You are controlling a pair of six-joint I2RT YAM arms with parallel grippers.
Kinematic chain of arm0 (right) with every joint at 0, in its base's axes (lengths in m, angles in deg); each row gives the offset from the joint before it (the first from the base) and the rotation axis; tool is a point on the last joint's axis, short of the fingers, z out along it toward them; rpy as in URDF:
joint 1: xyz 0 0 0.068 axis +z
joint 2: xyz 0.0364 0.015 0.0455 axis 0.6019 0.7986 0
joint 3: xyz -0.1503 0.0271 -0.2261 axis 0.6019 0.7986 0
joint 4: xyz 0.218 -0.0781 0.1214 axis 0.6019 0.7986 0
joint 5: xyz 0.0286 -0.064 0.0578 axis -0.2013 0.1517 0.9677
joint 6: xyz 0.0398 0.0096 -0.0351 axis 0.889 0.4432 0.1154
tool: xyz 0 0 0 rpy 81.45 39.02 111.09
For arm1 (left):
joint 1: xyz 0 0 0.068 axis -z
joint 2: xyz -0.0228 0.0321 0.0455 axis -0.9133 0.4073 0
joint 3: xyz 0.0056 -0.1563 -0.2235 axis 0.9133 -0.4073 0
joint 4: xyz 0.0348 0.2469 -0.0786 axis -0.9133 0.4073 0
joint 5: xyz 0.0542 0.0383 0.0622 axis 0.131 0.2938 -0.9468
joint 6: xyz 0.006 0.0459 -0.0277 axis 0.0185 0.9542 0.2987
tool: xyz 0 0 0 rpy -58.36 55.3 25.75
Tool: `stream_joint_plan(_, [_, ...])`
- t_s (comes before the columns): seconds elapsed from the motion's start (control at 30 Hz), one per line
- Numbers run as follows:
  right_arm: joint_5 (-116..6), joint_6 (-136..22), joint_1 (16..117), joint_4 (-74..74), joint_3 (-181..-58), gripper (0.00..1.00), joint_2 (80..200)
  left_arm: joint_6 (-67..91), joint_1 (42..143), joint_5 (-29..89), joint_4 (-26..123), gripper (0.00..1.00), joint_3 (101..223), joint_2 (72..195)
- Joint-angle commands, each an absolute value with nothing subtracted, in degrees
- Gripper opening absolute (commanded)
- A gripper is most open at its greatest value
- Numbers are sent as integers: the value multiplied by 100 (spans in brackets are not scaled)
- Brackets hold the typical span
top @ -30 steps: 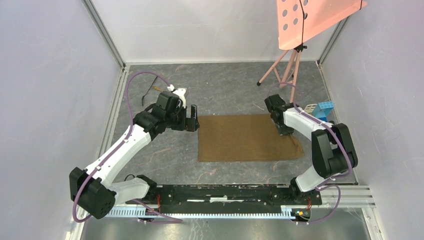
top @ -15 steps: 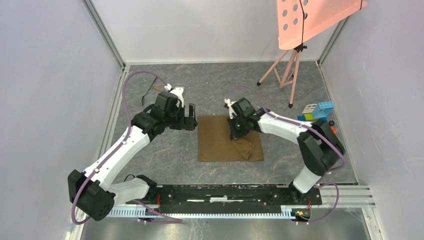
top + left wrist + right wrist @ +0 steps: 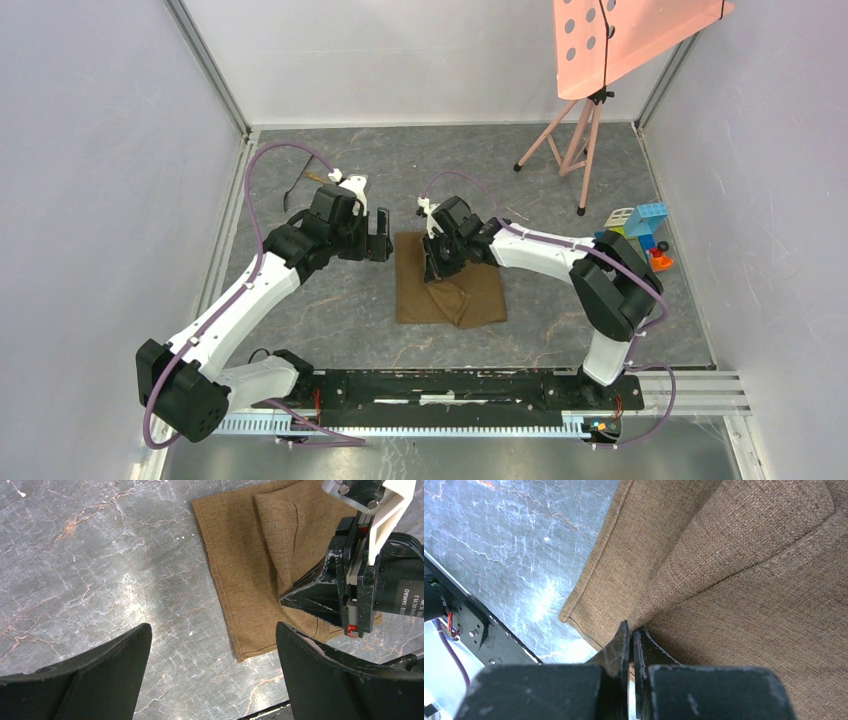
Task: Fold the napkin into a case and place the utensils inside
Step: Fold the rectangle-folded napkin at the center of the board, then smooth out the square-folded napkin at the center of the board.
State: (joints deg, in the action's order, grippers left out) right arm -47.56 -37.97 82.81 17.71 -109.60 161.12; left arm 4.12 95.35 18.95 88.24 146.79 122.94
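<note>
The napkin (image 3: 468, 300) lies at the centre of the top view on the grey counter (image 3: 560, 190). It is partly doubled over, and a rumpled flap sits on top towards its lower right. Its outline is now close to square, slightly wider than tall in the frame, and its free left edge runs from the top towards the bottom of the picture.

The jaws of the right arm (image 3: 540, 250) are clenched on a raised ridge of the cloth over the napkin's upper left part, near that left edge. The right wrist view shows the two tips pressed together with the brown weave (image 3: 749, 580) gathered between them, and the hemmed edge just to their left.

The jaws of the left arm (image 3: 260, 285) are spread wide and hold nothing. They hang just left of the napkin's upper left corner, apart from the cloth. In the left wrist view the napkin (image 3: 240, 565) sits in the upper right, beyond the open tips.

The fold looks only half made. To finish it, I judge the pinched ridge should go leftwards in the frame and be laid along the left edge, which would leave a narrow strip running top to bottom. The left arm is nearer that edge and better placed to pin it.

A thin dark utensil (image 3: 297, 188) lies well apart at upper left, behind the left arm.
</note>
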Motion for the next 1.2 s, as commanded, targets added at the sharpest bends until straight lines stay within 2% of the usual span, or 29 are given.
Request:
stream_joint_plan(0.0, [-4753, -3613, 8272, 1423, -11131, 0, 16232, 540, 9549, 1844, 8625, 100, 14681, 12156])
stream_joint_plan(0.27, [-4760, -3660, 8269, 1560, -11422, 0, 16608, 558, 9550, 1855, 8636, 100, 14681, 12129])
stream_joint_plan(0.33, [-4698, -3675, 8272, 1532, -11442, 15, 16603, 564, 9555, 1857, 8635, 100, 14681, 12127])
stream_joint_plan(0.4, [-4694, -3662, 8270, 1457, -11424, 37, 16453, 558, 9549, 1848, 8630, 100, 14677, 12136])
stream_joint_plan(0.47, [-4753, -3687, 8261, 1314, -11345, 52, 16179, 557, 9551, 1841, 8632, 100, 14677, 12127])
stream_joint_plan(0.53, [-4851, -3742, 8192, 1331, -11268, 63, 15868, 557, 9552, 1827, 8630, 100, 14673, 12110])
stream_joint_plan(0.63, [-4730, -3677, 7889, 961, -10764, 72, 15365, 548, 9556, 1815, 8624, 100, 14664, 12115])
stream_joint_plan(0.8, [-4282, -3365, 7307, 104, -10135, 74, 15311, 548, 9554, 1874, 8602, 100, 14664, 12153])
stream_joint_plan(1.0, [-4012, -3403, 7329, 2, -10393, 71, 15839, 524, 9545, 1877, 8610, 100, 14647, 12210])
stream_joint_plan(1.17, [-3913, -3403, 7329, -215, -9708, 69, 15453, 317, 9536, 2572, 8466, 100, 14643, 12536])
